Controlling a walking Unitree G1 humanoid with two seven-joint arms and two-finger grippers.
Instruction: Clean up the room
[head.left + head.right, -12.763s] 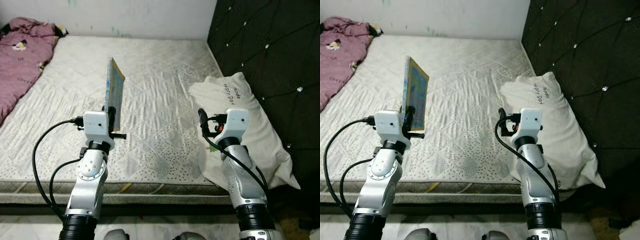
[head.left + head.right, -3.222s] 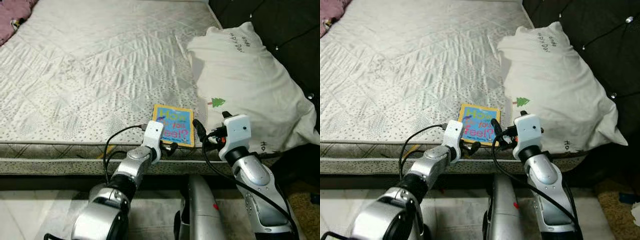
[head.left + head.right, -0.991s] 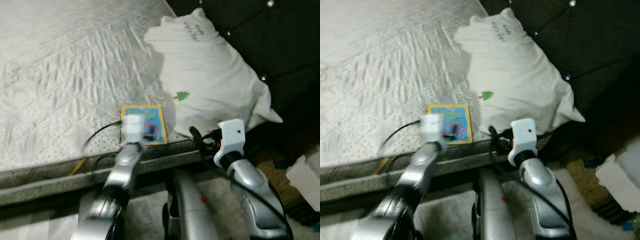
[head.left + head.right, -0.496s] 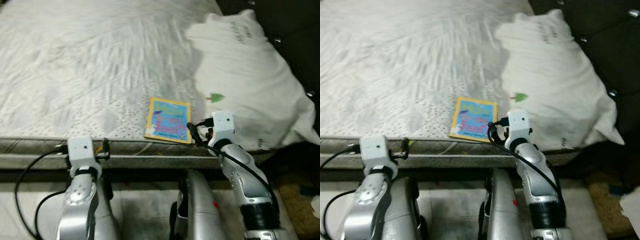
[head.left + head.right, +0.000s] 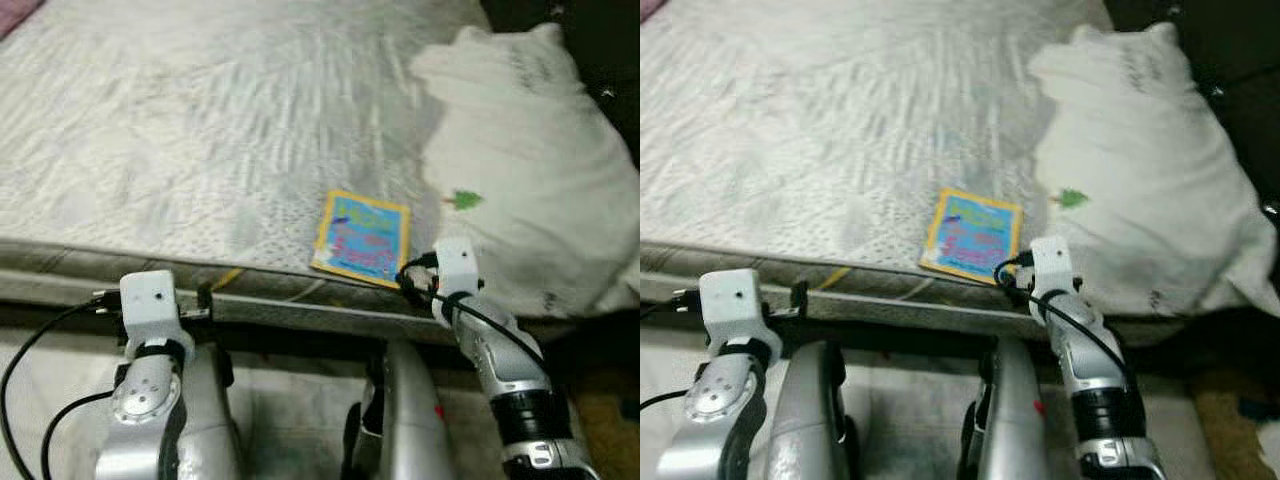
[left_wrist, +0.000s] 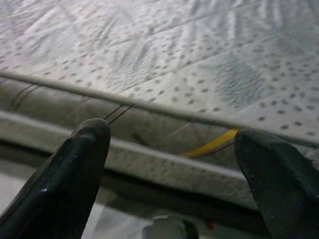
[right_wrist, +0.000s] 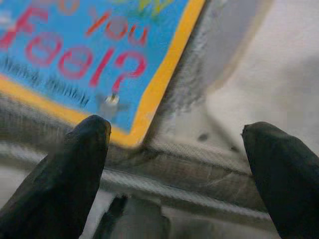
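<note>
Spanning most of the head views, the mattress [image 5: 200, 130] lies bare and quilted, its front edge running across just above the robot's arms. A white pillow [image 5: 530, 170] with a small green tree print rests at the mattress's right end. Just left of the pillow, flat on the mattress near its front edge, sits the book [image 5: 362, 238] — blue cover, yellow border. The right gripper [image 7: 174, 164] hovers at the mattress edge, just short of the book's near corner, its fingers spread wide and holding nothing. The left gripper [image 6: 174, 169] hangs higher, well left of the book, facing the mattress's side seam — fingers likewise wide apart and empty.
</note>
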